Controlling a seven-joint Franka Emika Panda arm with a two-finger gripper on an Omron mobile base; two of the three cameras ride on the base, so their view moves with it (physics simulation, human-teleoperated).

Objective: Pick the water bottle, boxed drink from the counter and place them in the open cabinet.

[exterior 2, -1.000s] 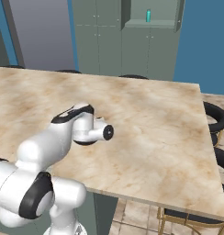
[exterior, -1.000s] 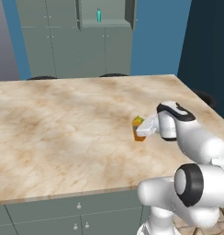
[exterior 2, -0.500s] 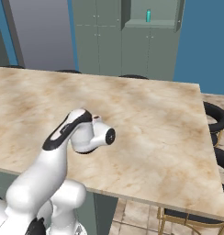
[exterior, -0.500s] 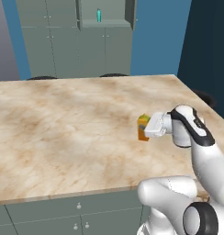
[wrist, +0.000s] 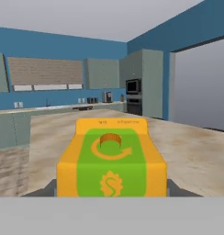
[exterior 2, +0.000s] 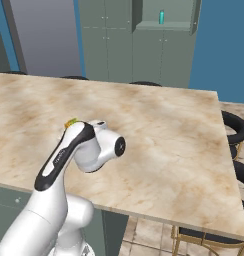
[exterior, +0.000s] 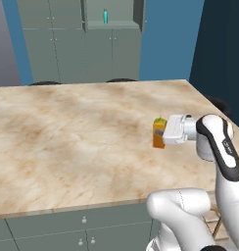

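The gripper [exterior: 164, 132] is clamped on the boxed drink [exterior: 159, 132], a small orange rectangular carton with a yellow-green folded top. In the left base view the carton hangs clear above the counter [exterior: 67, 147], out toward its right side, with the white hand reaching level from the right. In the hand view the carton [wrist: 111, 160] sits between the two dark finger tips [wrist: 176, 189], its top face showing a green panel with a round orange cap and printed orange marks.

The counter is a broad slab of beige-and-brown marbled stone with a smooth flat top; below its near edge run grey-green drawer fronts [exterior: 77, 230] with small round knobs.

Beyond the far edge stands the open cabinet [exterior: 111, 22], a tall grey-green cupboard with plain flat panels. The water bottle [exterior: 106, 16], a slim teal cylinder, stands upright on its shelf. From the right base view it [exterior 2: 161, 17] shows in the same recess [exterior 2: 166, 25].
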